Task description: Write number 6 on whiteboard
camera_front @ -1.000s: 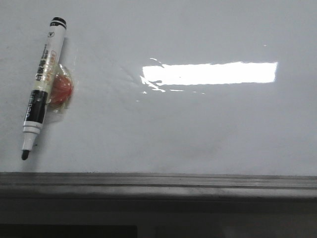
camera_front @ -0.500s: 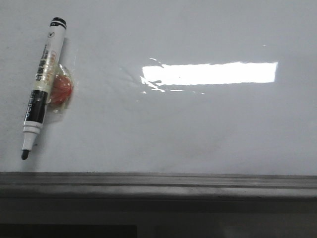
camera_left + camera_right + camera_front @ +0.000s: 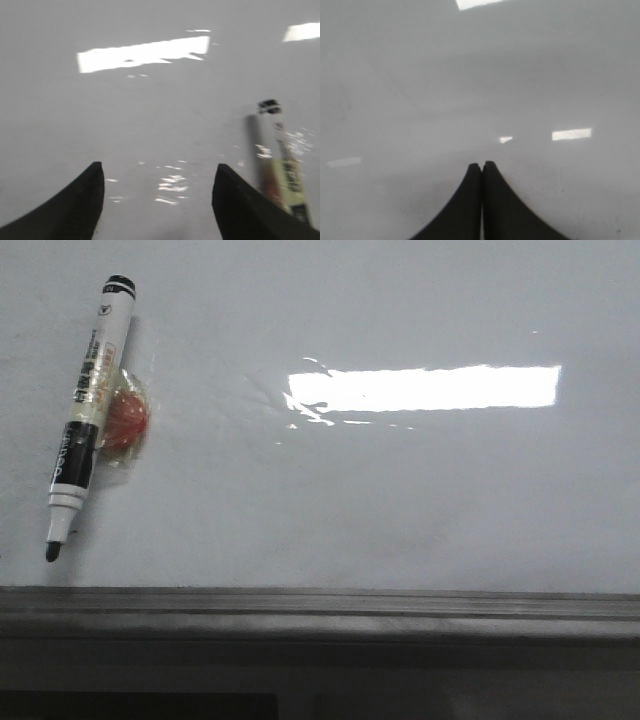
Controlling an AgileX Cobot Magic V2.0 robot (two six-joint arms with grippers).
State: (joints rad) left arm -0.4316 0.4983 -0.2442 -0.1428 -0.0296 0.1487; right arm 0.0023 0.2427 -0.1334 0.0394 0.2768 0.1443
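The whiteboard (image 3: 400, 490) fills the front view and bears no number 6. A black-and-white marker (image 3: 88, 410) lies flat on it at the left, uncapped, with its black tip toward the near edge. It also shows blurred in the left wrist view (image 3: 282, 165). My left gripper (image 3: 157, 172) is open and empty over the bare board, the marker just beside one finger. My right gripper (image 3: 482, 165) is shut on nothing above bare board (image 3: 470, 90). Neither gripper shows in the front view.
A red lump in clear wrapping (image 3: 127, 420) sits against the marker's right side. A bright rectangular glare (image 3: 425, 388) lies mid-board. The dark grey edge rail (image 3: 320, 605) runs along the board's near side.
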